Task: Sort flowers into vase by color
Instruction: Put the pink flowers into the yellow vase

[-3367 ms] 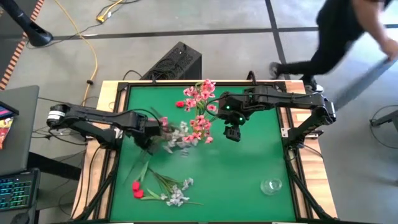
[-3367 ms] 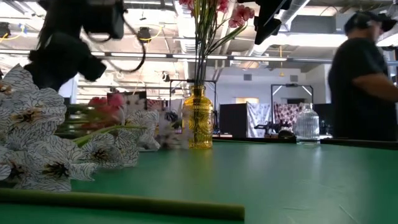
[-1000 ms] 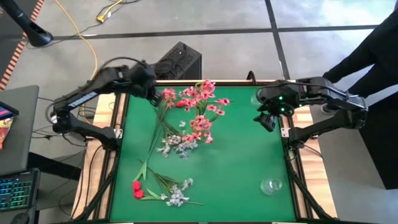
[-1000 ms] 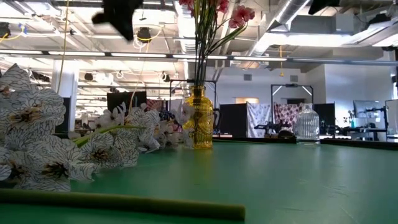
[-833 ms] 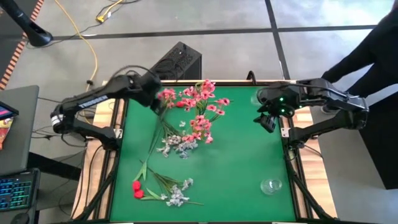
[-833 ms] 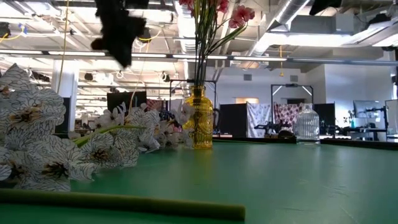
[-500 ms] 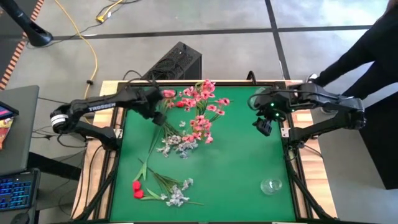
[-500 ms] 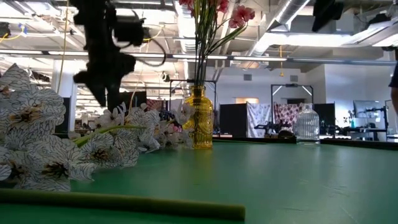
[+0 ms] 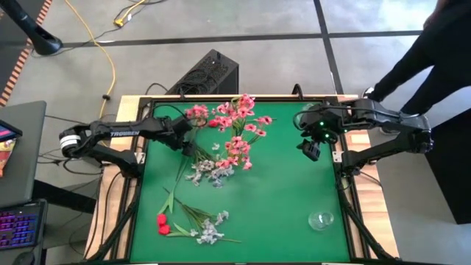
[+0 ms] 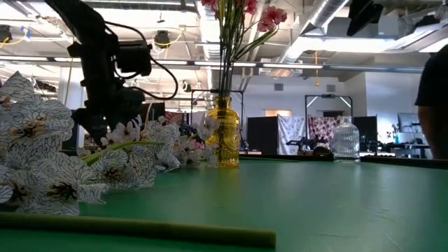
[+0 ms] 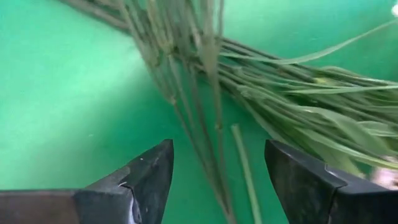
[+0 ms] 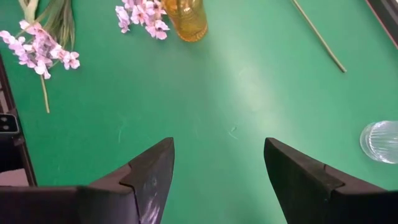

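A yellow vase [image 10: 224, 133] stands at the table's far middle with pink sprays [image 9: 239, 121] in it. A loose pink spray [image 9: 197, 112] and white-grey sprays [image 9: 210, 171] lie on the green mat, their thin green stems [image 11: 211, 118] bunched together. Red buds [image 9: 161, 223] and more white-grey blossoms [image 9: 210, 232] lie near the front left. My left gripper [image 9: 185, 140] is open and low over the bunched stems, with a finger on either side of them [image 11: 217, 146]. My right gripper [image 9: 309, 151] is open and empty above the mat's far right [image 12: 217, 143].
A clear glass vase [image 9: 321, 219] stands at the front right and also shows in the right wrist view [image 12: 379, 140]. A person in dark clothes [image 9: 434, 51] stands beyond the table's far right corner. Bare green mat [image 9: 280, 191] lies between the flowers and the glass vase.
My left gripper has come down from high over the far left corner toward the table's near edge, and now stands low over the bunched stems, still open. The flowers have stayed where they were.
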Action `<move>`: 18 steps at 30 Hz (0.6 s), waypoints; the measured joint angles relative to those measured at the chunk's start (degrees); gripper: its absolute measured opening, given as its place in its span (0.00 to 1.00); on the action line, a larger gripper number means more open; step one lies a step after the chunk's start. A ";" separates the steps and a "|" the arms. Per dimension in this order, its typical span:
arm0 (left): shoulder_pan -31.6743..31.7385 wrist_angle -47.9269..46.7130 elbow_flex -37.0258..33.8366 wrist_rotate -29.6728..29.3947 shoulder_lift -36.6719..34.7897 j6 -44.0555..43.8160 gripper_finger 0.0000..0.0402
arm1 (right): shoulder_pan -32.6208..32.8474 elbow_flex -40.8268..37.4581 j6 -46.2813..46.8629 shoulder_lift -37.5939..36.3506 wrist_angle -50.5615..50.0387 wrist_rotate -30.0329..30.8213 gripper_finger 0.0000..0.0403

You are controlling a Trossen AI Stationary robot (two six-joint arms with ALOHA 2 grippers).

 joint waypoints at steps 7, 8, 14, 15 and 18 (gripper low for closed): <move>-0.50 4.65 -4.05 -1.02 0.00 -1.19 0.58 | 0.00 0.00 -0.49 0.00 0.34 -0.02 0.69; -0.50 5.16 -4.74 -0.88 0.00 -1.55 0.57 | 0.00 0.00 -0.52 0.00 0.36 0.00 0.69; -0.50 6.24 -6.26 -1.39 -0.22 -2.53 0.43 | 0.00 0.00 -0.57 0.00 1.07 -0.02 0.69; -0.50 6.15 -6.19 -1.51 -0.19 -2.53 0.40 | 0.00 0.00 -0.57 0.00 1.32 -0.02 0.69; -0.48 5.77 -5.76 -2.37 -0.04 -1.90 0.27 | 0.00 0.00 -0.57 0.00 1.89 -0.04 0.69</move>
